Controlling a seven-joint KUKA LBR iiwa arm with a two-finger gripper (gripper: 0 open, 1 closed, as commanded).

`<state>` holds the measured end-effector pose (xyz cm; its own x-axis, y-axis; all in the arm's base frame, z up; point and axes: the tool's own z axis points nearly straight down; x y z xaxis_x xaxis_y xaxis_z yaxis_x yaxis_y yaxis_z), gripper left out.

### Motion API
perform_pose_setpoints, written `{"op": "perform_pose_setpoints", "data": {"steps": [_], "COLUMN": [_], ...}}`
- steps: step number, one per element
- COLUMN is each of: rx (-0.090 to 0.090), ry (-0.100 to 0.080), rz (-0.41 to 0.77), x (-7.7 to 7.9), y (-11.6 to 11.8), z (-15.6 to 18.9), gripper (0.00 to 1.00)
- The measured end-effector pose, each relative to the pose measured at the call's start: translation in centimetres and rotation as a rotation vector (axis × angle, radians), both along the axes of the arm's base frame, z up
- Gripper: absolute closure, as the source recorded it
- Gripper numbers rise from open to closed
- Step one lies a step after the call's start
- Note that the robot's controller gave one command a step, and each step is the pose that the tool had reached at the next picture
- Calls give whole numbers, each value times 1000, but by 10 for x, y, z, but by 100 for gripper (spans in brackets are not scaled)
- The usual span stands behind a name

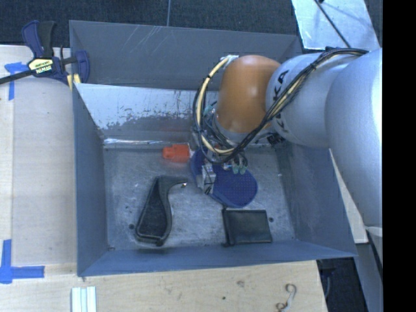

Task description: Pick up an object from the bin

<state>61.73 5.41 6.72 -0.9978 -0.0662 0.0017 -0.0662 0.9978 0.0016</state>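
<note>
A blue round flat piece (236, 189) lies mid-bin (89, 194), its left part hidden under the gripper (208, 176), whose grip I cannot tell beneath the cables, between a small orange block (175, 152) and a black flat case (247, 227).

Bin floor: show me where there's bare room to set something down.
Bare floor lies at the left, between the bin's left wall and the black curved tool and orange block. A narrower strip runs between that tool and the black flat pad. It is crowded mid-bin, where the arm hangs over the blue disc.
</note>
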Motion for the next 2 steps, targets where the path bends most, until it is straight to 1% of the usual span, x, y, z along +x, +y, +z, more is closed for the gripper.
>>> {"op": "perform_pose_setpoints", "data": {"steps": [1, 2], "rx": [2, 0], "ry": [-20, -13], "rz": [-1, 1], "x": [7, -14], "y": [0, 6], "z": [12, 144], "gripper": [100, 100]}}
